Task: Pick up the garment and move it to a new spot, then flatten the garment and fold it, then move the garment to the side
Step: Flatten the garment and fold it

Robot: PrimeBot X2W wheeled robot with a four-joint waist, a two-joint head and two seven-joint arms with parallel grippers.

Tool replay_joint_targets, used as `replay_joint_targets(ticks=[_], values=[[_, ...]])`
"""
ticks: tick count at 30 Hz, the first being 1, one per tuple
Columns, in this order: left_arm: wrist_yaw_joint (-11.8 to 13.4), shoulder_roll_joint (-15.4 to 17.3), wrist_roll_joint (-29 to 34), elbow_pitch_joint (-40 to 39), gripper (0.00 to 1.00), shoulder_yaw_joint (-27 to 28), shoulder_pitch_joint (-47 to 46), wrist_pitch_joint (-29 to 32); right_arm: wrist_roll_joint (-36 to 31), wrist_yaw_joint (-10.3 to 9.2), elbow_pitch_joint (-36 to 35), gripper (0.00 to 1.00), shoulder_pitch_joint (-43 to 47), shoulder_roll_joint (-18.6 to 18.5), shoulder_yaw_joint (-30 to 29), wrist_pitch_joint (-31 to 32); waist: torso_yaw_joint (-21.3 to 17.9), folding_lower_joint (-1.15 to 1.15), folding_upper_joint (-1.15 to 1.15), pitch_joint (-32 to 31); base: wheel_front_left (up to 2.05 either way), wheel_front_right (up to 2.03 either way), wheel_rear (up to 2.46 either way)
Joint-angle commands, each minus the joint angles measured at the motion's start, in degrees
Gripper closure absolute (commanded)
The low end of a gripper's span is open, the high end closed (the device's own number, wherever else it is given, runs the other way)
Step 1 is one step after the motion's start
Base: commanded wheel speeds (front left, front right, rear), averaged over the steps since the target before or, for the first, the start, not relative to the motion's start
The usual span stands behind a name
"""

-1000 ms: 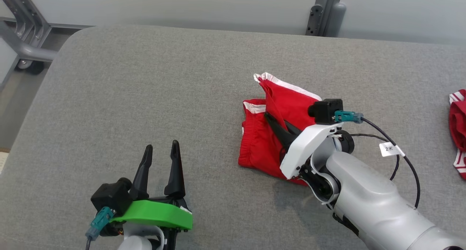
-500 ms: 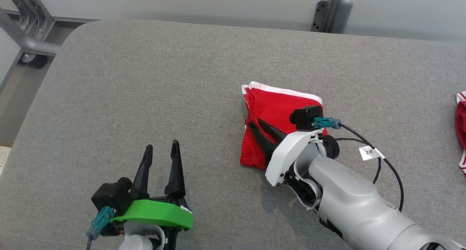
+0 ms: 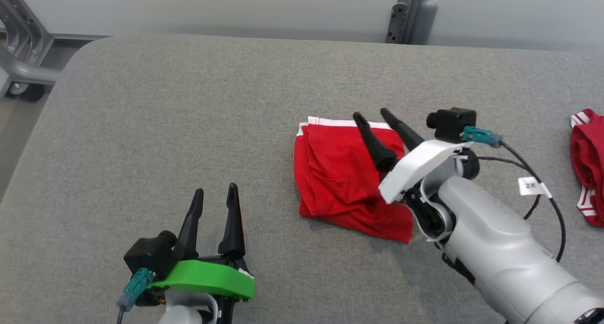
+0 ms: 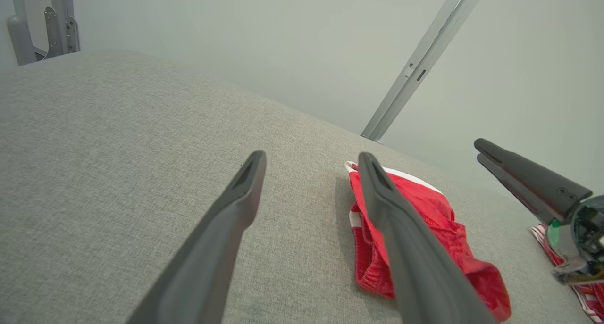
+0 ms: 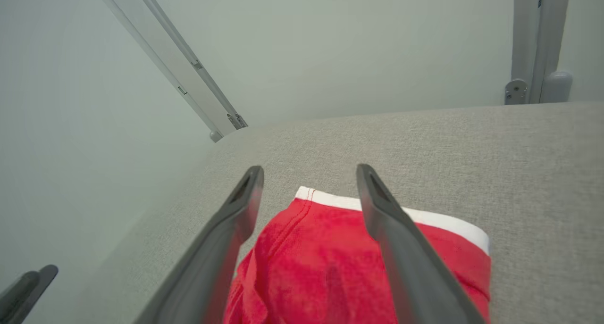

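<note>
- Head view: a second ago the right gripper [image 3: 371, 113] was pinched on a raised flap of the red garment [image 3: 339, 173]. Now its two fingers stand wide apart and hold nothing, their tips over the white band on the garment's far side. The flap has dropped, so the garment lies as a compact folded packet on the grey table [image 3: 165, 126], a little right of the table's middle. The whole picture has shifted slightly, which we put down to the camera and not to the cloth.
- Head view, again: the left gripper [image 3: 216, 189] has not stirred. It sits at the table's near edge, fingers spread and empty, well apart from the garment. A second red cloth [image 3: 587, 168] lies at the table's right edge.
- Left wrist view: our open left fingers frame bare table, with the garment [image 4: 439, 220] beyond the right-hand finger. The right gripper's fingers [image 4: 479, 149] hang clear above the table, touching nothing.
- Right wrist view: the parted fingers [image 5: 310, 169] look down on the red cloth [image 5: 321, 267], its white band lying straight towards the table's far edge.
- We judge the fold finished with this release. What remains is to grip the packet and shift it to the table's side without letting the layers slip open.
</note>
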Motion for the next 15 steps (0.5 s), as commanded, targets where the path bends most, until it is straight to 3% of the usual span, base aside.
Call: replay_joint_targets(ticks=[1,7,8,10,11,15], values=[[0.03,0.06,-0.28,-0.03,0.0,0.01,-0.07,-0.25,-2.53,0.0,-0.92,0.0,0.93,-0.85,-2.22,-0.2,-0.37,0.0,0.0,0.01,0.0,0.0,0.0],[-0.16,0.03,-0.27,0.11,0.0,-0.58,-0.58,-0.32,-11.78,0.01,-2.29,0.0,4.95,-1.28,-7.56,-0.21,-0.31,0.0,0.0,0.39,0.0,0.0,0.0],[-0.18,0.01,-0.28,0.15,0.0,-0.7,-0.69,-0.33,-12.85,0.0,-2.18,0.52,5.79,-1.41,-7.74,-0.21,-0.2,0.0,0.0,0.46,0.0,0.0,0.0],[-0.22,-0.01,-0.36,0.19,0.0,-0.8,-0.84,-0.34,-14.76,0.0,-1.48,0.96,7.17,-1.42,-7.15,-0.2,0.06,0.0,0.0,0.62,0.0,0.0,0.0],[-0.25,-0.01,-0.39,0.26,0.0,-0.82,-0.9,-0.35,-15.39,0.0,-1.12,1.0,7.45,-1.35,-6.76,-0.21,0.2,0.0,0.0,0.72,0.0,0.0,0.0],[-0.35,-0.04,-0.45,0.5,0.0,-0.91,-1.2,-0.38,-17.57,0.0,0.94,1.0,8.03,-0.68,-4.16,-0.21,0.86,0.0,0.0,1.01,0.0,0.0,0.0]])
